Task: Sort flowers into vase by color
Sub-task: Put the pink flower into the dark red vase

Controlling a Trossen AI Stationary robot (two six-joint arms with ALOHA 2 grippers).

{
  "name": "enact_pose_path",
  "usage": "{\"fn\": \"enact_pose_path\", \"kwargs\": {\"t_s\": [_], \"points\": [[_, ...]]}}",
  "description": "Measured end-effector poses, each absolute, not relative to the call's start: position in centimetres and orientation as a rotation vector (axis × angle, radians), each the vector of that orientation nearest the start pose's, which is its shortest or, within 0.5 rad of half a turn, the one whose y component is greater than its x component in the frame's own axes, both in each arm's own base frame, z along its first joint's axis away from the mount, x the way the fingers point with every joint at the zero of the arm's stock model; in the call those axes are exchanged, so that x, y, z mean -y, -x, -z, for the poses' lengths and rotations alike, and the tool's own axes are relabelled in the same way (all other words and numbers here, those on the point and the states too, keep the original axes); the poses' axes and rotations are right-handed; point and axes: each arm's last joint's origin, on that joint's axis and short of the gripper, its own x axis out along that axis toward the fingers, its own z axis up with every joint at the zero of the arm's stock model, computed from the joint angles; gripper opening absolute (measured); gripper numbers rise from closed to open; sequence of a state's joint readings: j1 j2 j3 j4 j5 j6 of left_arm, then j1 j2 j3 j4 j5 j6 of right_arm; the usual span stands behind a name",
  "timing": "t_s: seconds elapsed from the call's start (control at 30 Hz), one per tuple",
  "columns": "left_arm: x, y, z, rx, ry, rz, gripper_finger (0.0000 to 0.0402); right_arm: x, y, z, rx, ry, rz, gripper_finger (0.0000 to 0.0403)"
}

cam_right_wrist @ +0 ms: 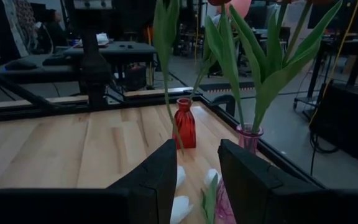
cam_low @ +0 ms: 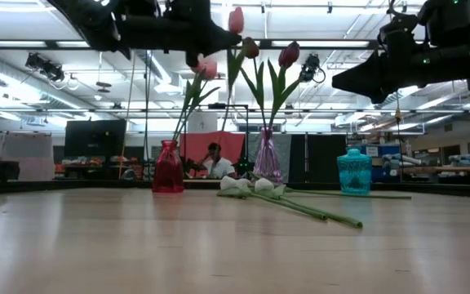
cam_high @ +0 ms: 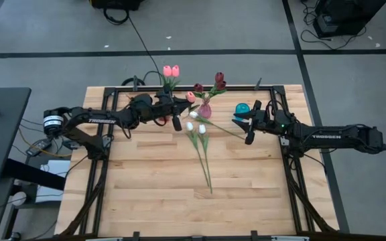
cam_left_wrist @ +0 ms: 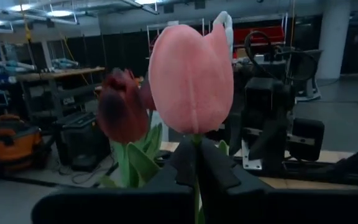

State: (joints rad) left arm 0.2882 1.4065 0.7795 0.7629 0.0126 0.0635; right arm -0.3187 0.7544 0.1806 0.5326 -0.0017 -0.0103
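My left gripper [cam_high: 177,107] is high above the table's far middle, shut on a pink tulip [cam_high: 190,97], whose head also shows in the left wrist view [cam_left_wrist: 191,78]. A red vase [cam_low: 168,167] holds pink tulips [cam_high: 171,70]. A purple vase [cam_high: 206,110] holds dark red tulips [cam_high: 218,80]. White tulips [cam_high: 194,127] lie flat on the table, stems toward the near edge. A teal vase [cam_high: 242,108] stands to the right. My right gripper [cam_right_wrist: 197,180] is open and empty, above the table right of the purple vase [cam_right_wrist: 248,137]. My left gripper pinches the pink tulip's stem [cam_left_wrist: 196,149] just below the head, between its two fingers. The fingers come level from the table's left and lie across the stem. The tulip is upright, head up, lifted clear. Its stem and leaves [cam_right_wrist: 169,93] hang free above the table.
The three vases stand in a row near the table's far edge. A loose green stem [cam_high: 226,132] lies between the purple vase and my right gripper. The near half of the wooden table [cam_high: 153,194] is bare but for the white tulips' stems. A person [cam_low: 215,163] sits in the room beyond.
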Motion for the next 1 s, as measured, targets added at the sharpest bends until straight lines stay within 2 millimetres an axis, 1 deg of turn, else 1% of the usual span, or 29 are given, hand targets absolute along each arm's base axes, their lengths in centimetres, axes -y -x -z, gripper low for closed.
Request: {"fn": "enact_pose_path", "kwargs": {"t_s": [0.1,0.2,0.27,0.43,0.6,0.67,0.77,1.0], "points": [[-8.3,-27.9,-29.4,0.080,-0.091,-0.302,0.0007,5.1,-15.4,-19.6,-0.057,-0.005,0.317,0.0133],[-7.9,-26.4,-30.9,0.087,-0.093,-0.325,0.0007,5.1,-15.4,-19.6,-0.063,-0.006,0.316,0.0133],[-7.7,-25.8,-31.4,0.093,-0.086,-0.323,0.0007,5.1,-15.4,-19.6,-0.059,-0.005,0.318,0.0133],[-6.9,-25.6,-31.4,0.064,-0.082,-0.299,0.0007,5.1,-15.4,-19.7,-0.049,-0.006,0.323,0.0133],[-6.9,-25.6,-31.3,0.049,-0.090,-0.305,0.0007,5.1,-15.4,-19.7,-0.049,-0.016,0.323,0.0133],[-6.8,-25.0,-31.6,0.036,-0.106,-0.319,0.0007,5.1,-15.4,-19.7,-0.049,-0.016,0.323,0.0133],[-6.5,-24.0,-32.9,0.090,-0.126,-0.347,0.0007,5.1,-15.4,-19.6,-0.058,-0.017,0.325,0.0133],[-5.9,-22.7,-33.5,0.074,-0.128,-0.364,0.0007,5.1,-15.4,-19.6,-0.060,-0.012,0.325,0.0133]]}}
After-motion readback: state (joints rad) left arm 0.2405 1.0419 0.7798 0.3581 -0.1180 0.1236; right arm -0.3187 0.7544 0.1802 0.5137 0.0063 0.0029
